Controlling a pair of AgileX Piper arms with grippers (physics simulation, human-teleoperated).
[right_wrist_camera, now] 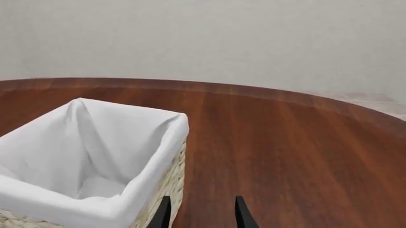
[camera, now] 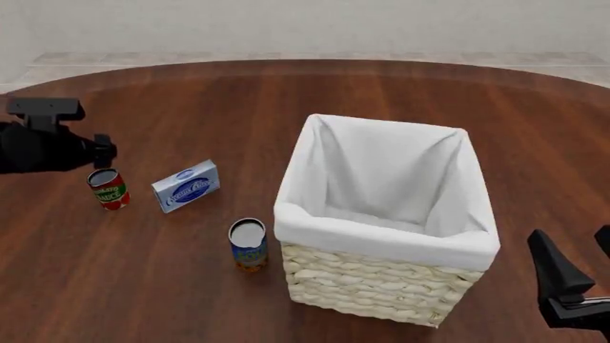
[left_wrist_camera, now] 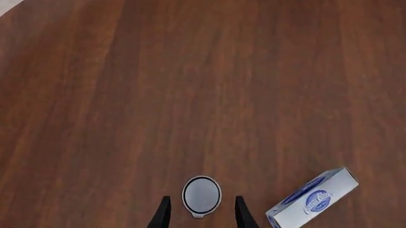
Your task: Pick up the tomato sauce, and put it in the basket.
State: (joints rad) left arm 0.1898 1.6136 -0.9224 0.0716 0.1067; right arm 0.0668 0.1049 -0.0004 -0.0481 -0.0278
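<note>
The left gripper (left_wrist_camera: 201, 213) is seen spread open in the left wrist view, its two dark fingertips (left_wrist_camera: 163, 211) set either side of the silver-grey top of the tomato sauce can (left_wrist_camera: 201, 194), with a gap left on each side; whether the can is touched cannot be told. In the front view the left gripper (camera: 100, 153) is held just above the same tomato sauce can (camera: 110, 189), which stands upright near the left edge of the round wooden table (camera: 191, 93), its red label and green and white band showing. Just beside it, toward the table's middle, a white and blue cream cheese box (camera: 187, 186) is laid flat. Nearer the front edge, a second can with a blue and orange label (camera: 248, 244) is stood upright, close to the basket's front left corner. The basket (camera: 381, 286), pale wicker with a white cloth lining folded over its rim, is placed right of the table's middle. The right gripper (right_wrist_camera: 201, 213) is parted and grasps nothing, and is held low near the table's front right edge, just beside the basket.
</note>
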